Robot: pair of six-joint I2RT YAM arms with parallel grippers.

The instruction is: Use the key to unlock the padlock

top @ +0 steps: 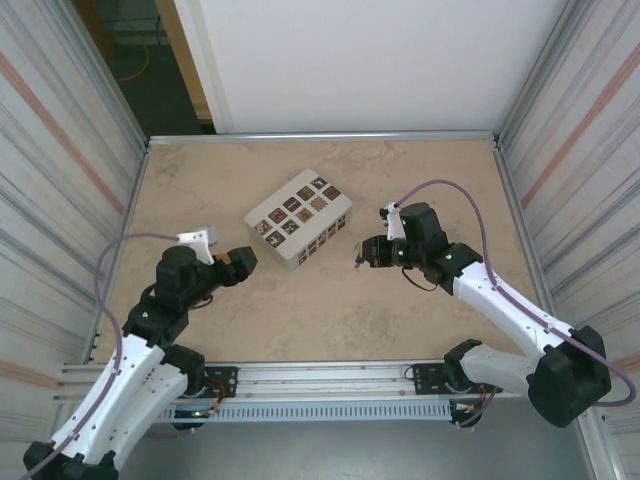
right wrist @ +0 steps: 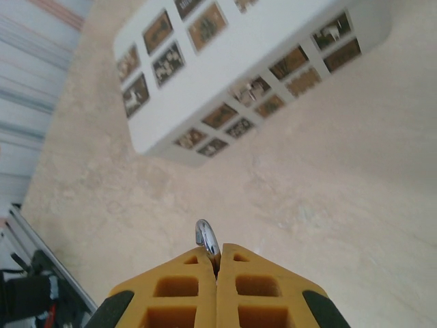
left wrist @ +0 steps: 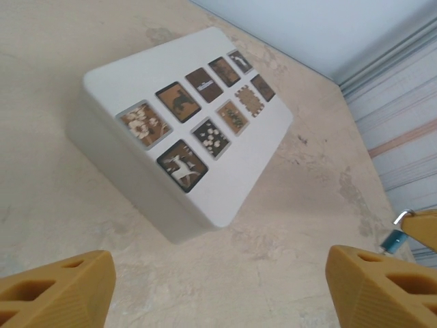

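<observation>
My right gripper (right wrist: 218, 256) is shut on the padlock, and its silvery shackle (right wrist: 207, 238) sticks out past the yellow fingertips. The left wrist view catches the padlock's blue body (left wrist: 393, 239) at the far right, held above the table beside a yellow finger. From above, the right gripper (top: 362, 252) hovers right of the white box (top: 330, 212). My left gripper (left wrist: 218, 294) is open, with nothing but bare table between its fingers (left wrist: 58, 290). It sits left of the box, seen from above (top: 240, 262). The key is hidden from me.
The white box (left wrist: 263, 147) with dark patterned tiles lies at an angle mid-table, between the two grippers. Striped curtains close in the left and right sides. A rail (top: 320, 375) runs along the near edge by the arm bases.
</observation>
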